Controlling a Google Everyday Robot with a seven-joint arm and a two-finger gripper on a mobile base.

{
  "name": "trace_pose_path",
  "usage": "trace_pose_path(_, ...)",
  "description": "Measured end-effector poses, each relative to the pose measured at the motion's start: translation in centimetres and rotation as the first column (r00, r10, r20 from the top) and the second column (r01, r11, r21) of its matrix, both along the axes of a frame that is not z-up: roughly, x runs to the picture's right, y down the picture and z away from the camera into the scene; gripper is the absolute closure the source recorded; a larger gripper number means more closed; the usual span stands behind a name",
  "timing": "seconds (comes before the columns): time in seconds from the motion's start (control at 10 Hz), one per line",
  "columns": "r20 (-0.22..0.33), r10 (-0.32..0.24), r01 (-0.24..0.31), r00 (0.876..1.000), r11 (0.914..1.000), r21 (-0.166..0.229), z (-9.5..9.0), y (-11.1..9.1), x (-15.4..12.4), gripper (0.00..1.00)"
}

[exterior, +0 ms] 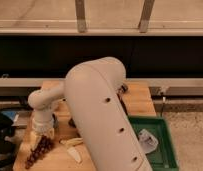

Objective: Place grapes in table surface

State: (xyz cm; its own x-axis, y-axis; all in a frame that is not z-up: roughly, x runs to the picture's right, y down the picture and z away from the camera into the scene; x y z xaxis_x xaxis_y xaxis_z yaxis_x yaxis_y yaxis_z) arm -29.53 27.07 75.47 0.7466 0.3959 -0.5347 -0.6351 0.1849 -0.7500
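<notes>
The grapes (39, 151), an elongated dark red-purple bunch, lie slantwise at the front left of the tan wooden table surface (141, 98). My gripper (43, 135) points down at the end of the white wrist, directly over the bunch's upper end and touching or nearly touching it. I cannot tell whether the bunch rests fully on the wood or still hangs from the gripper. My large white arm link (102, 115) fills the middle of the view and hides much of the tabletop.
A pale banana-like item (72, 146) lies on the table just right of the grapes. A green tray (165, 150) with a crumpled white item (147, 140) sits at the right. Dark objects (2, 132) stand beyond the table's left edge.
</notes>
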Motion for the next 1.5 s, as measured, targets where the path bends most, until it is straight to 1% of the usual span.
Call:
trace_pose_path(0.1,-0.017,-0.006,0.006,1.0,0.9999,-0.009,0.8,0.4,-0.2,0.43)
trace_pose_path(0.3,-0.015,-0.012,0.012,1.0,0.9999,-0.002,0.9,0.2,0.2,0.67)
trace_pose_path(0.5,-0.01,-0.015,0.015,1.0,0.9999,-0.006,0.6,0.3,-0.1,0.83)
trace_pose_path(0.6,-0.015,-0.016,0.016,1.0,0.9999,-0.002,0.5,0.3,0.0,0.94)
trace_pose_path(0.7,-0.053,-0.004,0.006,0.999,0.9995,0.032,0.1,-0.2,0.6,1.0)
trace_pose_path(0.9,-0.078,0.016,-0.01,0.997,0.9969,0.078,-0.9,-1.4,1.9,1.0)
trace_pose_path(1.1,-0.09,0.053,-0.042,0.995,0.991,0.128,-2.2,-2.9,3.0,1.0)
trace_pose_path(1.3,-0.118,0.092,-0.07,0.989,0.9813,0.179,-3.3,-4.4,4.8,1.0)
trace_pose_path(1.5,-0.147,0.111,-0.079,0.983,0.9744,0.211,-3.9,-5.4,6.0,1.0)
